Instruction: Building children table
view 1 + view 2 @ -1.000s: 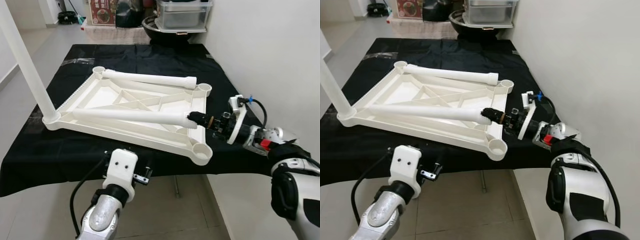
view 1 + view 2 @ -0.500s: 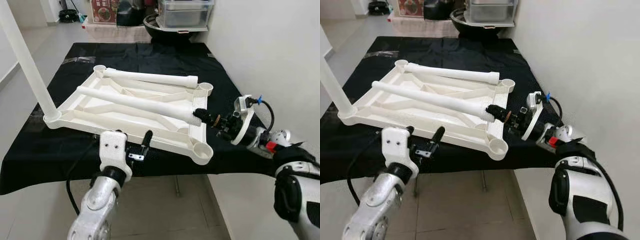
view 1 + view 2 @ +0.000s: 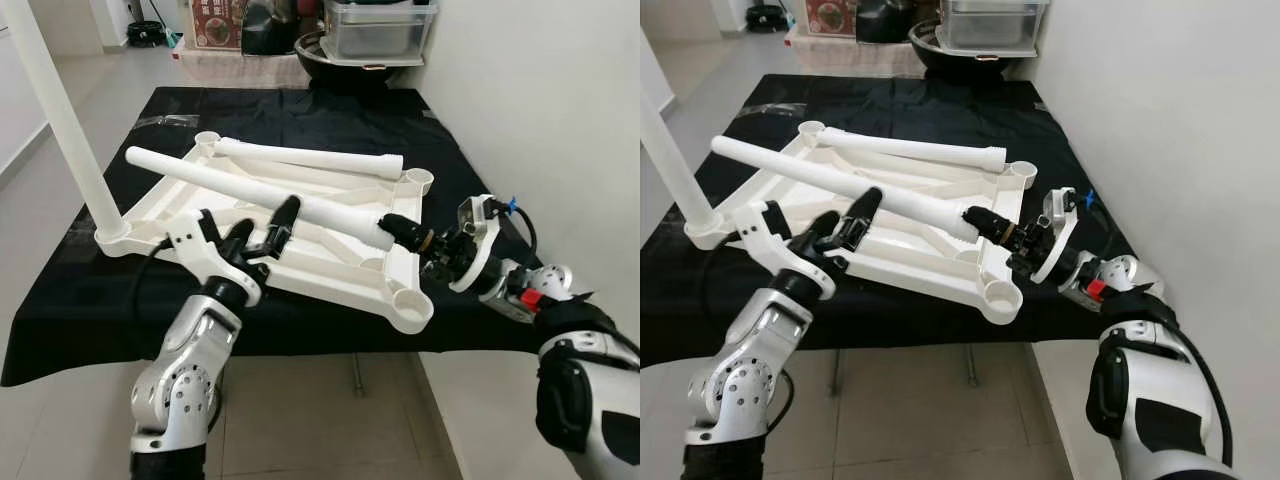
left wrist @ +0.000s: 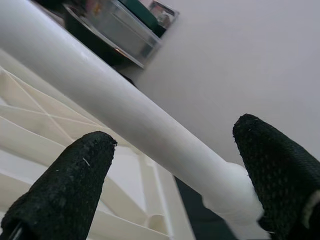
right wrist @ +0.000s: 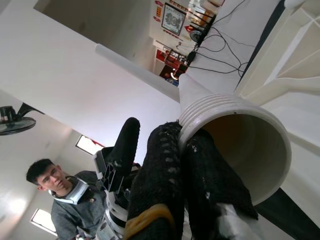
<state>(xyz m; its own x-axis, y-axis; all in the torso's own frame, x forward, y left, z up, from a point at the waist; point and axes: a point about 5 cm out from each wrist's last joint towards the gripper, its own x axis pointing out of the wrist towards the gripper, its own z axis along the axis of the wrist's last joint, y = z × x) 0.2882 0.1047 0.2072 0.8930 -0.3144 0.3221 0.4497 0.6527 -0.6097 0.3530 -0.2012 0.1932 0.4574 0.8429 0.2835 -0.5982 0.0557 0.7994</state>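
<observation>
Raised left gripper (image 3: pixel 262 225) now beside leg (image 3: pixel 260 189), seemingly untouched

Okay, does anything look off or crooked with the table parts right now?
Yes. One white leg lies slanted, tilted up across the upturned tabletop frame, in no socket. The right claw pinches its threaded end; the left claw is open beside it. Another leg lies flat on the frame.

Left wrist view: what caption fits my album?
Open left tool reaching around a long white plastic table leg.
</observation>
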